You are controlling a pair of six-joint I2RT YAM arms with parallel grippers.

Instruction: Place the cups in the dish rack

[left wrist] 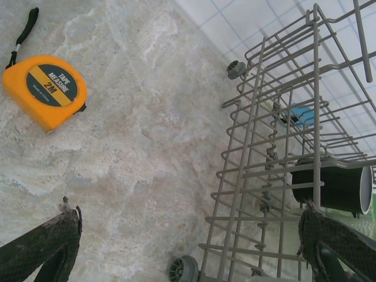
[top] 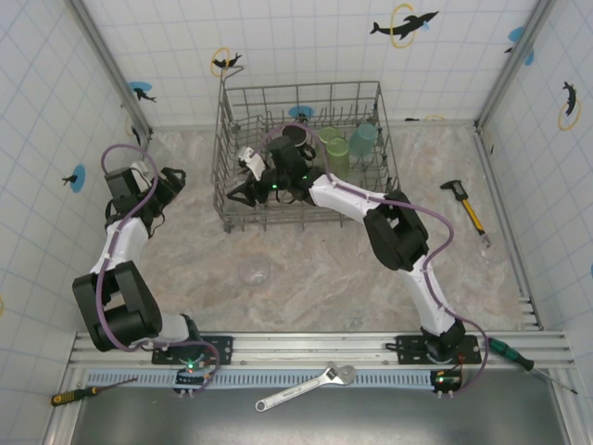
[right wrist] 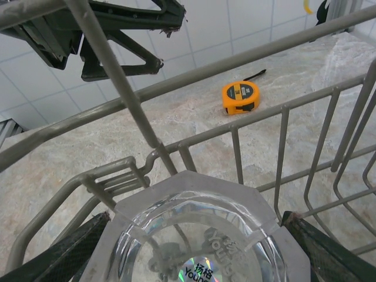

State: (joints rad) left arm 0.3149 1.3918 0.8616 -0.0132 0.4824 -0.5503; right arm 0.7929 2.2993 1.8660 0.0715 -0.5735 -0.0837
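From above, the dish rack (top: 301,153) stands at the far middle of the marble table (top: 306,278). A black mug (top: 295,137), two light-green tumblers (top: 334,146) and a teal tumbler (top: 363,139) are lined along its far side. The right gripper (top: 243,176) is inside the rack's near left part, while the left gripper (top: 174,184) hangs just outside the rack's left wall. A loose clear cup (top: 254,271) sits on the table in front of the rack, apart from both arms. In the left wrist view, the left gripper's fingers (left wrist: 47,247) stand wide apart and released, with bare table and the rack's corner between them. An orange tape measure (left wrist: 44,88) lies on the table well beyond them, and the black mug shows through the wires. In the right wrist view, the right gripper's fingers (right wrist: 59,258) press on either side of a faceted clear cup (right wrist: 200,235), grasping it inside the rack close to the wall wires. Its labelled base faces the camera. Whether it rests on the rack floor cannot be told.
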